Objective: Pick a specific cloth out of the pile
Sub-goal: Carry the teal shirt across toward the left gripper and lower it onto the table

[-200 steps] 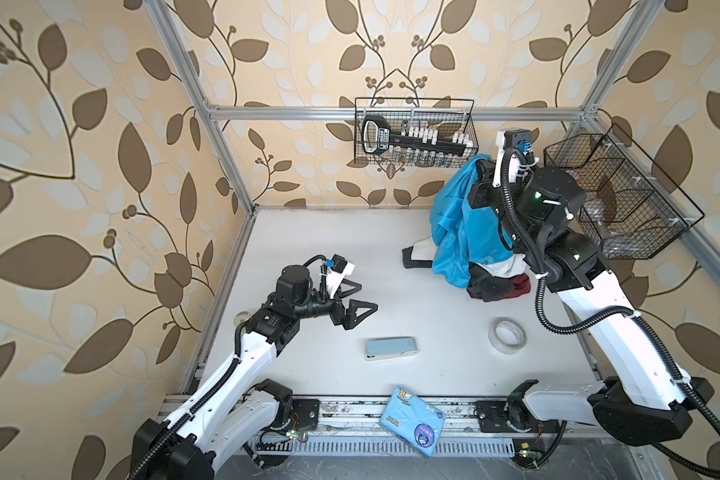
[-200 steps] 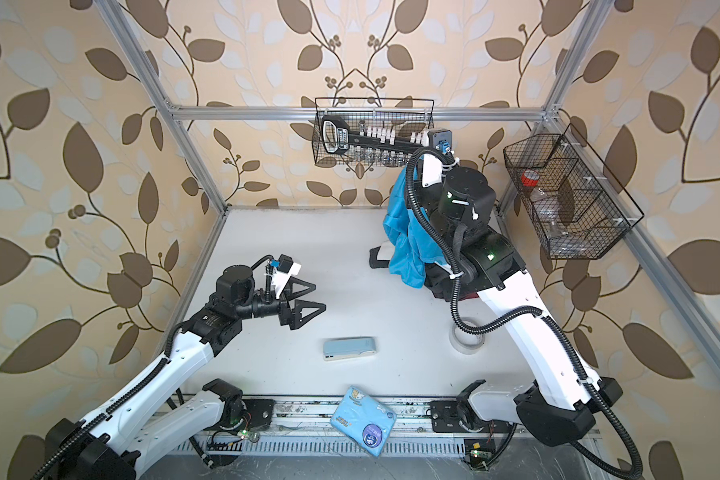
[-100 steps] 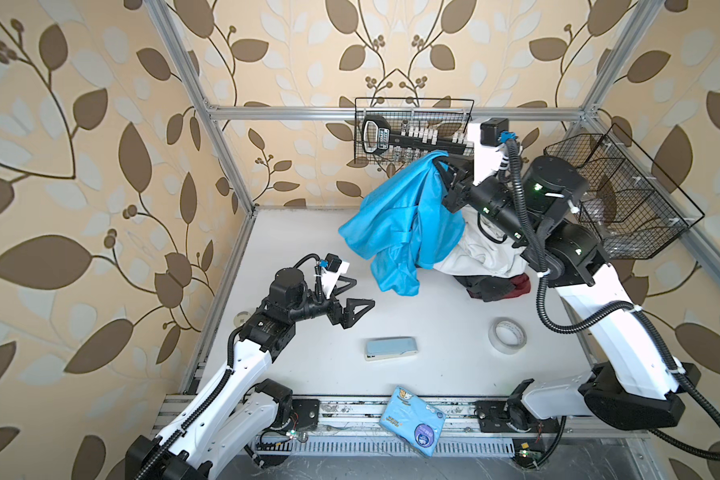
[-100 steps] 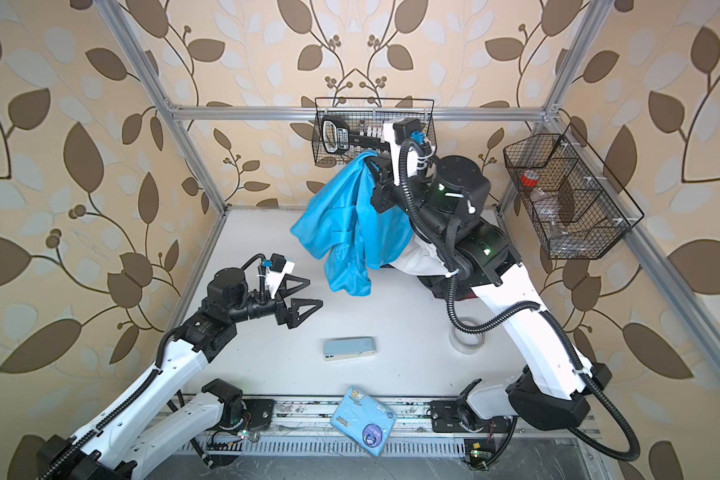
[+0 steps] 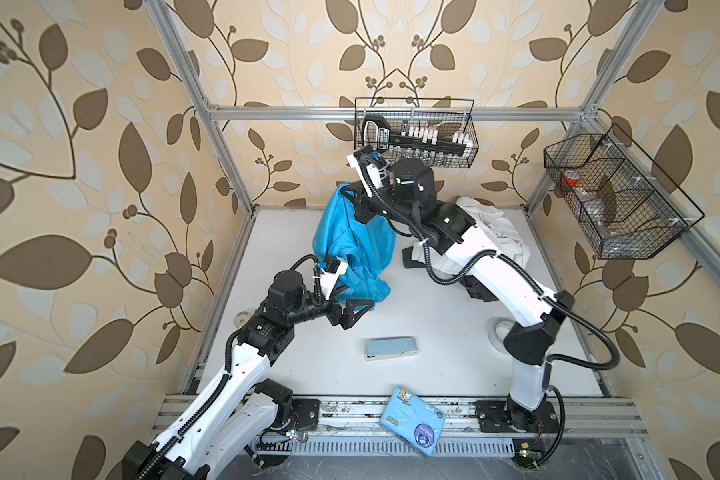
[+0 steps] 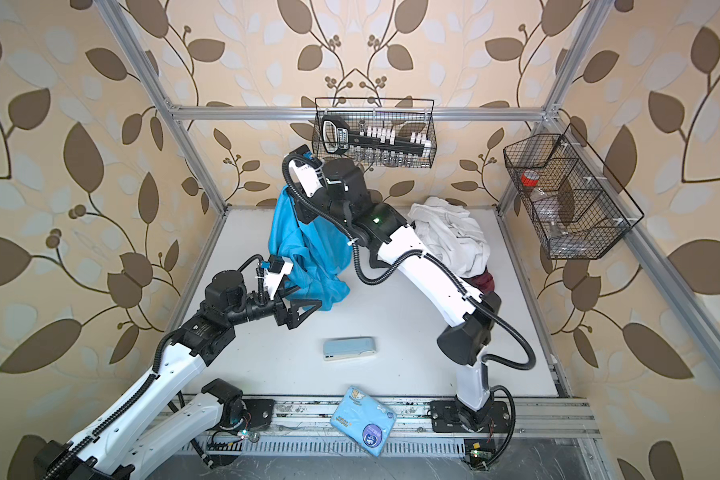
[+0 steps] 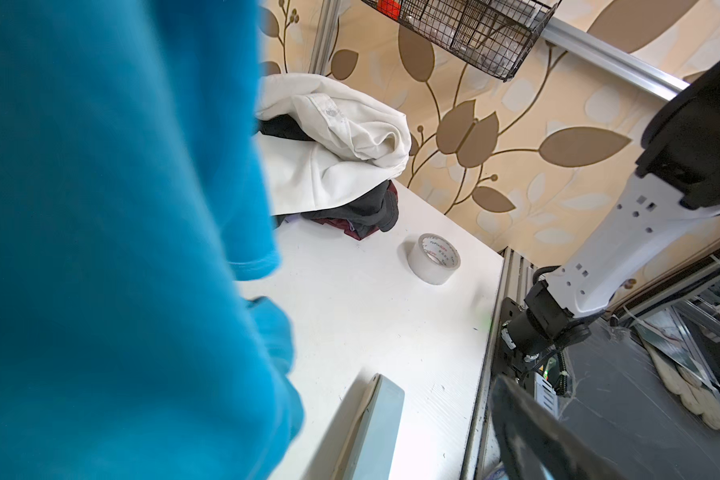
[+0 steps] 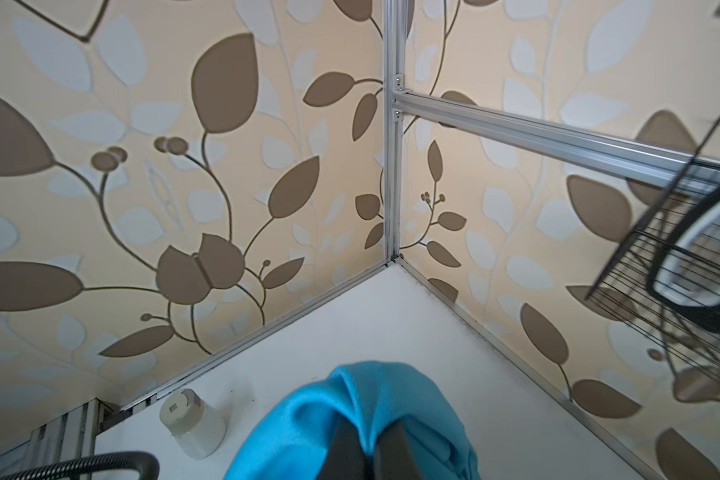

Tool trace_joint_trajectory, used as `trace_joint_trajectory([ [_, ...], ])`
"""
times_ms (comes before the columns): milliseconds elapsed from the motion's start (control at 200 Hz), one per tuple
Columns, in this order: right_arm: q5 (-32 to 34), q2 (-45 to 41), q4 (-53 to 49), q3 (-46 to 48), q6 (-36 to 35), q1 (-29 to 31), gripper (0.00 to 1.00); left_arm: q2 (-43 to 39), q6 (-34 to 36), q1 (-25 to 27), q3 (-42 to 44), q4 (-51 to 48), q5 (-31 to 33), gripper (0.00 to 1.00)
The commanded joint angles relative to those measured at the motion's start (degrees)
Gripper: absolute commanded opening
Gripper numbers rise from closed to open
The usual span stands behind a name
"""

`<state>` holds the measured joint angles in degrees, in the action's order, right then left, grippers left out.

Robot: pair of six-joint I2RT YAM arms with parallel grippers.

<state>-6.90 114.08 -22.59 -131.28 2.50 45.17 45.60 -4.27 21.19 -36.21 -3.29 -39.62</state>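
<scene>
While the blue one is dangling in mid-air, quick rundown, nearest stuff first:

wipes pack (image 5: 412,419): lying at 6 o'clock on the front rail, out of the way.
stapler (image 5: 390,348): sitting flat just past it, well apart from the clothes.
left gripper (image 5: 356,311): hovering around 8 o'clock with jaws spread wide, gripping nothing, its upper finger right against the hanging hem.
tape roll (image 7: 433,258): resting at 4 o'clock, partly hidden behind the right arm in the top left view, fully in the top right one.
the cloth (image 5: 352,245): hanging clear of the table near 11 o'clock, bunched at the top.
right gripper (image 8: 371,446): pinching fully closed on a fold of the cloth.
the pile (image 6: 454,237): lying at 1 o'clock, white shirt over black and dark red bits.
risk: I'm guessing the thin pinch is letting fabric slip, or the hem is snagging on that open left finger.
in the way: wire basket (image 5: 416,133) hanging just behind the raised wrist.
</scene>
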Motion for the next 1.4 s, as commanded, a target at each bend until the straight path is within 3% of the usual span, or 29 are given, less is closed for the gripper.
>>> trace_joint_trajectory([
  [0, -5.5, 4.8, 0.4, -5.4, 2.0, 0.8, 0.00, -1.4, 2.1, 1.0, 0.2, 0.4, 1.4, 0.99],
  [245, -14.2, 12.4, 4.1, 1.6, 3.7, 0.8, 0.00, -2.2, 2.7, 1.2, 0.3, 0.0, 2.5, 0.99],
  [590, -13.1, 17.1, 3.3, 17.7, 4.5, -0.8, 0.00, -3.2, 3.0, 1.9, 0.5, -0.3, 3.8, 0.99],
  [940, -16.9, 16.2, 2.5, 29.2, 5.5, -1.2, 0.02, -3.7, 3.3, 2.5, 0.5, -0.9, 4.7, 0.99],
  [1065, -21.1, 19.1, -1.4, 28.6, 5.4, -0.6, 0.09, -3.9, 3.4, 2.6, 0.5, -1.1, 5.0, 0.99],
  [1195, -21.2, 23.0, -4.4, 26.3, 5.0, 0.4, 0.14, -4.1, 3.5, 2.8, 0.6, -1.1, 5.2, 0.99],
  [1395, -22.6, 32.9, -7.6, 14.6, 8.5, 0.6, 0.12, -4.0, 3.3, 2.8, 0.4, -1.0, 5.3, 0.99],
])
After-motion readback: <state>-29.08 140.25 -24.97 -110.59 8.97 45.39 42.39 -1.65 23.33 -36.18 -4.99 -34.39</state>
